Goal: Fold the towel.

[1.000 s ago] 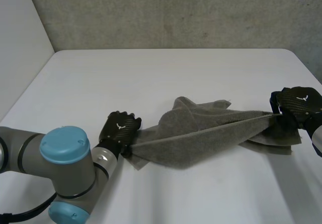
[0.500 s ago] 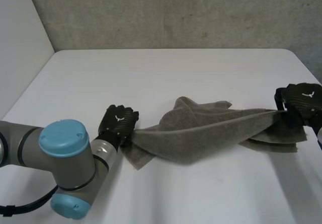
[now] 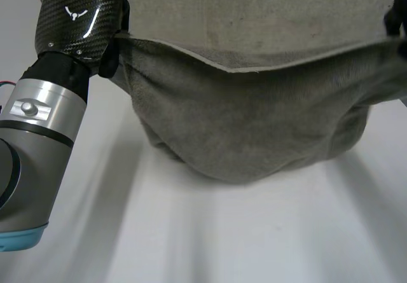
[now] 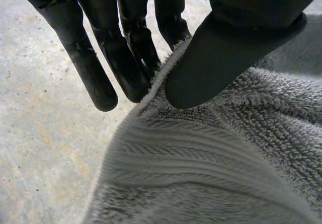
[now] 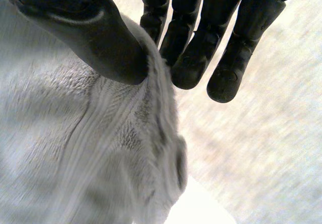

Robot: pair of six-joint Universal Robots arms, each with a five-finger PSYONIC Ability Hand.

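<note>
Step in hand: as I judge it, the lift-and-spread before the first fold; no fold is laid yet.
Towel: the grey towel (image 3: 254, 117) hangs in the air between the two hands, its top hem stretched from one pinch to the other and sagging a little midway, its body drooping in a full belly below the fingers.
Left hand: the left hand (image 3: 76, 19) pinches the towel's top hem between the thumb and straight fingers (image 4: 126, 63); the hem runs up between them, and the cloth falls away under the thumb tip. Whether this is the very corner I cannot tell.
Right hand: the right hand (image 5: 193, 48) pinches the other end the same way, thumb pressed on a ribbed band of the towel against the fingertips, with a bunched lump of cloth hanging just below them.
Table: the white table (image 3: 222, 238) lies below the hanging belly; whether the lowest cloth touches it I cannot tell.
Next move: probably lower the hanging edge onto the table first, then carry both pinched ends over it so the hems meet.
What it calls for: both pinches kept firm, both hands level and moving together, and the hem taut enough that the belly flattens rather than bunches.
</note>
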